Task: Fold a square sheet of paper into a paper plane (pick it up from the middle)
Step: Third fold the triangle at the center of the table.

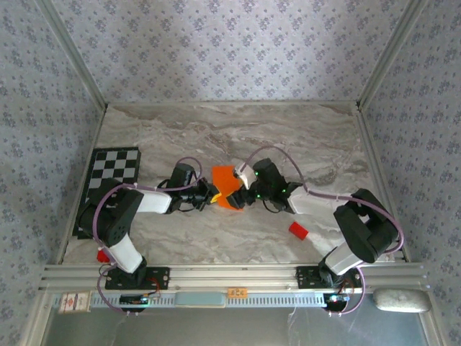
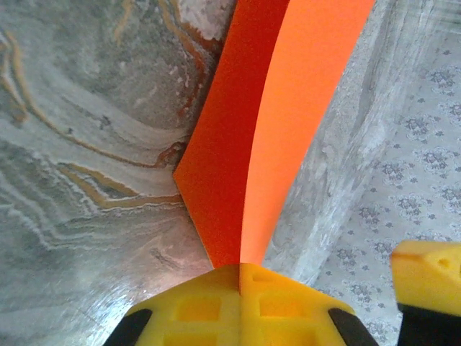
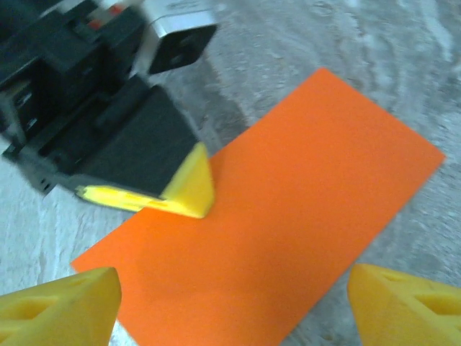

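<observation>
a checkerboard mat (image 1: 112, 176) is seen at the left of the marbled table (image 1: 216, 130). mid-table, the folded orange square sheet of paper (image 1: 225, 184) is pinched at one edge by the closed left gripper (image 2: 240, 270). the right gripper (image 3: 234, 295) is held wide open above it, holding nothing. a red block (image 1: 298, 230) lies further right.

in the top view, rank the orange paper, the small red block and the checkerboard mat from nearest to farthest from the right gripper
From the right gripper:
1. orange paper, right at its fingertips, in the middle of the scene.
2. small red block, off to the gripper's right and nearer the camera.
3. checkerboard mat, far across on the left side.
</observation>
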`<action>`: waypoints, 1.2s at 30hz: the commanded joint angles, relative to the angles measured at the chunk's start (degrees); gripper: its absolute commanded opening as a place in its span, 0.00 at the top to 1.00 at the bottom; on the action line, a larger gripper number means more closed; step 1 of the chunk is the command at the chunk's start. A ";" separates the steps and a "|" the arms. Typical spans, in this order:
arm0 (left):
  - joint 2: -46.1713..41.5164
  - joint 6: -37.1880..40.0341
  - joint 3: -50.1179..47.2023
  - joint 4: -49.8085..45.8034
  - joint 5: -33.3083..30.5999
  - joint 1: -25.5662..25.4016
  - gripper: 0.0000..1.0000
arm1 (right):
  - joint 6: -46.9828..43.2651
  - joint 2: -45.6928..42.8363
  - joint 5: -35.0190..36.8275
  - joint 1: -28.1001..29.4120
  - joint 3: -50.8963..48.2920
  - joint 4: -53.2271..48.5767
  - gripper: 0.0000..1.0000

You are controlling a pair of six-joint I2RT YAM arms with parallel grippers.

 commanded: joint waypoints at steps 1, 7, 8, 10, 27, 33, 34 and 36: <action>-0.27 -0.21 1.57 -0.39 1.18 0.42 1.00 | -8.10 0.10 0.82 2.61 -1.52 4.36 0.16; -0.10 -0.01 1.77 -0.87 1.27 0.45 1.00 | -12.16 3.60 4.95 5.81 -3.46 8.55 0.15; -0.10 -0.05 1.80 -0.97 1.24 0.41 1.00 | -12.68 4.35 5.26 6.08 -3.44 8.86 0.15; -0.12 -0.10 1.79 -0.97 1.32 0.46 1.00 | -13.42 5.55 6.07 6.77 -3.34 9.37 0.15; -0.27 -0.08 1.52 -1.67 1.06 0.31 1.00 | -13.87 6.39 8.73 7.49 -3.11 12.93 0.49; -0.16 -0.01 1.39 -1.93 0.89 0.35 1.00 | -13.28 5.78 6.05 7.37 -2.89 12.76 0.56; -0.17 -0.05 1.36 -1.99 0.86 0.36 1.00 | -13.28 5.69 5.66 7.48 -2.78 12.52 0.56; -0.18 0.07 1.35 -2.11 0.79 0.33 1.00 | -13.28 5.69 4.76 7.47 -2.62 12.24 0.56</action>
